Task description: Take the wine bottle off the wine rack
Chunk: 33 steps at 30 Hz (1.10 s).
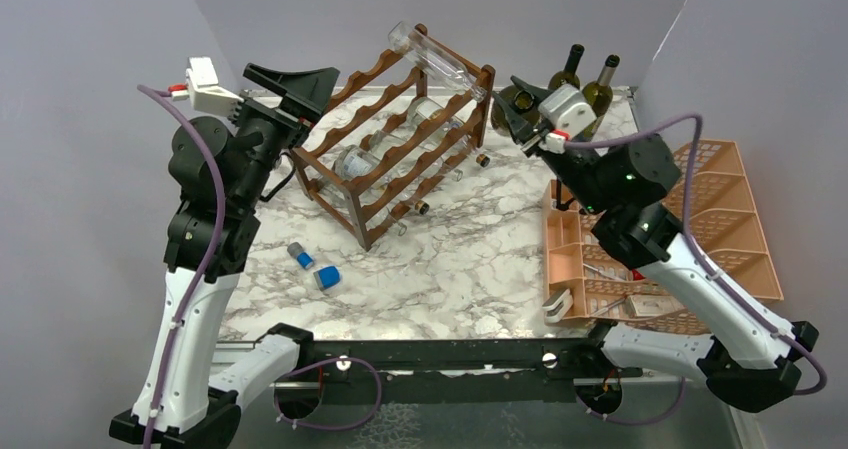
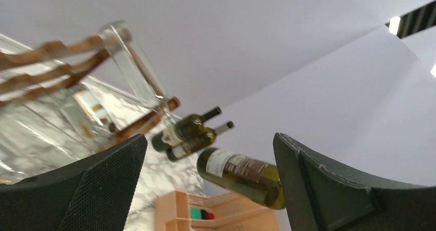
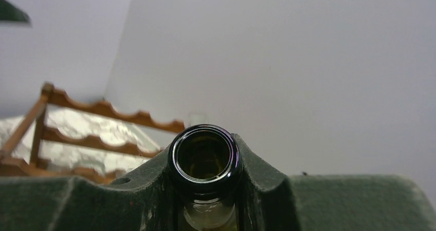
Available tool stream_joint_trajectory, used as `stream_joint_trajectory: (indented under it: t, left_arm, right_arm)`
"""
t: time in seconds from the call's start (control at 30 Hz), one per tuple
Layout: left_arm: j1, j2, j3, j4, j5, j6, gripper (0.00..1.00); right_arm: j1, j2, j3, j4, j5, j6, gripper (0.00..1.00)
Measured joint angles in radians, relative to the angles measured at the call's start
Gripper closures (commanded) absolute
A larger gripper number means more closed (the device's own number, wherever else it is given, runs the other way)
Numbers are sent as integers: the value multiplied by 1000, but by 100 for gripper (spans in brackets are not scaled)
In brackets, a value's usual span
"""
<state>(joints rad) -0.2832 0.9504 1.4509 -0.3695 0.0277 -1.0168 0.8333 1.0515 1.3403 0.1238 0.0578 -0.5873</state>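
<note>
Right claw: my right gripper (image 3: 205, 161) is clamped on the neck of the green wine bottle (image 2: 241, 175), whose open mouth faces the wrist camera.
Wine bottle: off the rack and held tilted in the air, just beside the right end post of the wine rack (image 1: 400, 139), near the far right corner of the table (image 1: 470, 259).
Left claw: my left gripper (image 1: 297, 84) is spread wide with nothing between the fingers, just beside the rack's left end.
Rack: it sits askew toward the far edge. One clear bottle (image 1: 440, 61) lies on the top tier, and more clear glass bottles (image 1: 357, 161) lie in the lower tier.
Far right corner: two green bottles (image 1: 570, 67) stand upright.
Right edge: orange tray organiser (image 1: 720, 199).
Near left: two small blue items (image 1: 326, 277) lie on the marble top.
</note>
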Motion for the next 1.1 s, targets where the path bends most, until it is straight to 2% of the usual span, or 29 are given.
stream_joint_trajectory:
  t: [0.17, 0.37, 0.53, 0.77, 1.1]
  left_arm:
    - [0, -34, 2, -34, -125, 124, 0]
    - [0, -66, 0, -48, -259, 250, 0]
    - [0, -75, -11, -41, -365, 348, 1]
    - [0, -68, -139, 94, -449, 447, 1]
    - [0, -19, -287, 286, -483, 574, 1]
  right_arm:
    - [-69, 39, -95, -55, 39, 37, 99]
    - [-298, 131, -183, -76, -72, 190, 99]
    - [-409, 217, -217, -45, -206, 301, 99]
    - [-518, 312, -246, 66, -397, 411, 99]
    - [-598, 424, -246, 205, -455, 466, 99]
